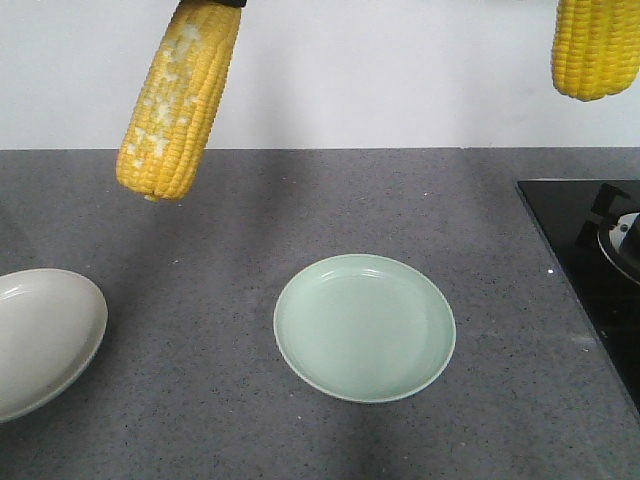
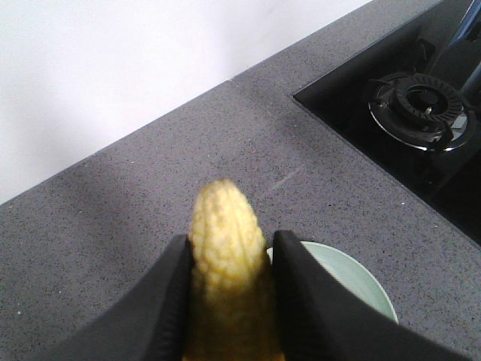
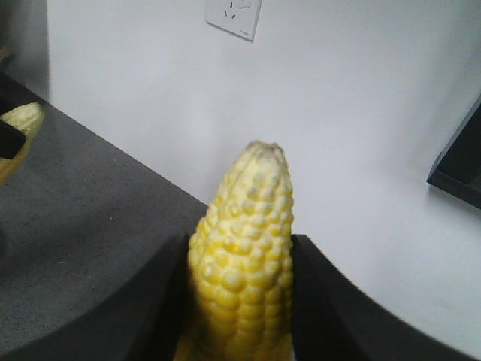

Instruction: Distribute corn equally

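Observation:
Two corn cobs hang in the air above the grey counter. The left corn (image 1: 180,100) dangles tilted over the counter's back left, up and left of the pale green plate (image 1: 365,327). My left gripper (image 2: 231,241) is shut on that corn (image 2: 224,218), whose tip points forward, with the green plate (image 2: 361,286) just beyond the right finger. The right corn (image 1: 597,45) hangs at the top right, above the hob. My right gripper (image 3: 240,244) is shut on this corn (image 3: 244,203), its tip toward the wall. Both plates hold nothing.
A cream plate (image 1: 40,340) lies at the counter's left edge, partly out of frame. A black gas hob (image 1: 590,250) with a burner (image 2: 421,113) takes up the right side. A white wall with a socket (image 3: 234,15) stands behind the counter.

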